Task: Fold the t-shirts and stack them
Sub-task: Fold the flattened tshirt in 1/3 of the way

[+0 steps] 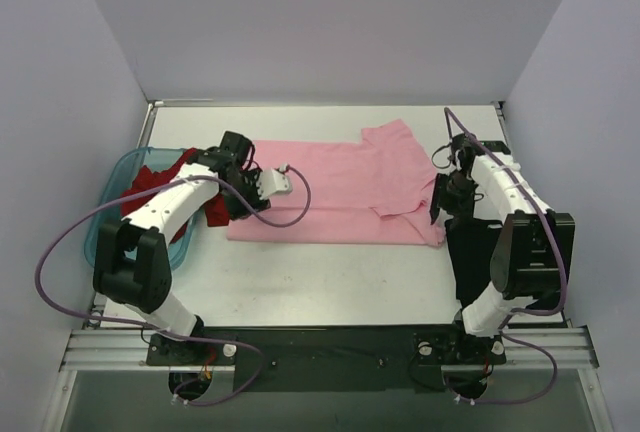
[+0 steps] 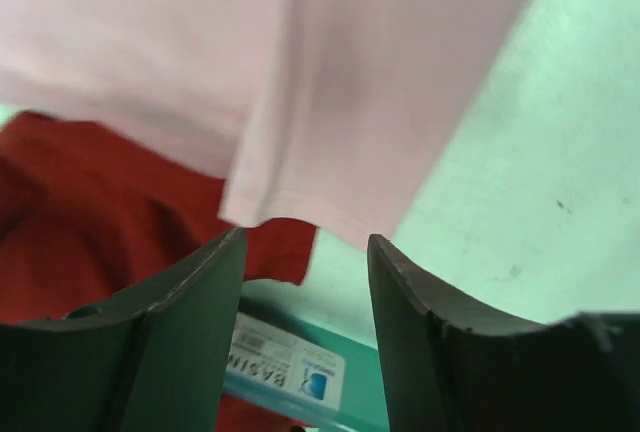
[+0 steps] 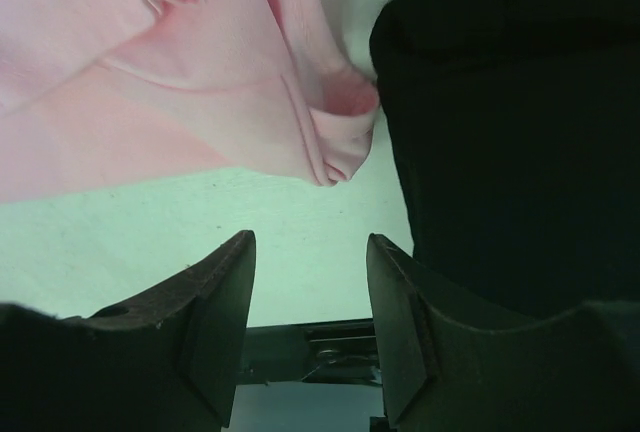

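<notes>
Overhead, found the left arm (image 1: pixel 180 197) arched from lower left toward centre-left, and the right arm (image 1: pixel 505 187) bent up the right side, wrist turned inward. Saw the left gripper (image 2: pixel 305 244) spread, pinching nothing, just off the hem of the pink t-shirt (image 1: pixel 335 187). Saw the right gripper (image 3: pixel 310 242) likewise spread and empty, near a folded sleeve corner. Noted the pink t-shirt flat on the table (image 1: pixel 330 262) at frame centre, long axis left to right, hem left, sleeves right. Spotted the dark red t-shirt (image 1: pixel 160 177) bunched in the teal bin (image 1: pixel 105 207) at left, and the black t-shirt (image 1: pixel 470 247) at lower right.
</notes>
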`<state>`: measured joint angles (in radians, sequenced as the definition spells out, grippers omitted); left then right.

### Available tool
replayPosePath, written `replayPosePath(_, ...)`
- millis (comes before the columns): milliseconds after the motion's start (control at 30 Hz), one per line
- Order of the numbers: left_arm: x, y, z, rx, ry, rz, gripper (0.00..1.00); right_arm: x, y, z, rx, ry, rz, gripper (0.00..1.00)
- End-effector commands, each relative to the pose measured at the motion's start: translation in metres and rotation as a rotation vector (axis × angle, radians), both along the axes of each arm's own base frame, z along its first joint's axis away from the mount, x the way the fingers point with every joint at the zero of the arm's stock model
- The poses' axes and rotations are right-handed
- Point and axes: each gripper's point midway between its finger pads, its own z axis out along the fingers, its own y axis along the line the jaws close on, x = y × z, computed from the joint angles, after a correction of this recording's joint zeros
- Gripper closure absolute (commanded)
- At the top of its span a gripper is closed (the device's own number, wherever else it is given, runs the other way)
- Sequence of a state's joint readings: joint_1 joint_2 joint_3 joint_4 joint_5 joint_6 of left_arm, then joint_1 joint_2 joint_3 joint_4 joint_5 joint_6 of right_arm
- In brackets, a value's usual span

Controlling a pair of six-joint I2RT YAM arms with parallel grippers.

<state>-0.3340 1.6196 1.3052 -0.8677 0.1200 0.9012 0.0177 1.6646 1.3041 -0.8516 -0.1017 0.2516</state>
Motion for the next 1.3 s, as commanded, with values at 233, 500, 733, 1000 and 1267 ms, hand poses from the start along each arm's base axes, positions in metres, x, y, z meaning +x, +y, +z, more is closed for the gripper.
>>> replayPosePath(233,-0.028,0.011,-0.082,0.090,0.095,-0.227,0.29,-0.028,0.016,-0.062,0.103,0.101,-0.082,0.62)
replayPosePath(500,-0.037,0.018,-0.096,0.113,0.117,-0.208,0.92,-0.025,0.001,-0.071,0.015,0.116,-0.090,0.99)
replayPosePath(733,-0.060,0.043,-0.088,0.195,0.177,-0.196,1.00,-0.052,-0.028,-0.043,-0.096,0.229,-0.125,1.00)
replayPosePath(1000,-0.112,0.053,-0.071,0.188,0.334,-0.227,1.00,-0.094,-0.001,-0.035,0.056,0.408,-0.086,1.00)
replayPosePath(1267,-0.162,0.048,-0.070,0.132,0.449,-0.218,0.88,-0.116,0.011,-0.047,0.084,0.487,-0.065,1.00)
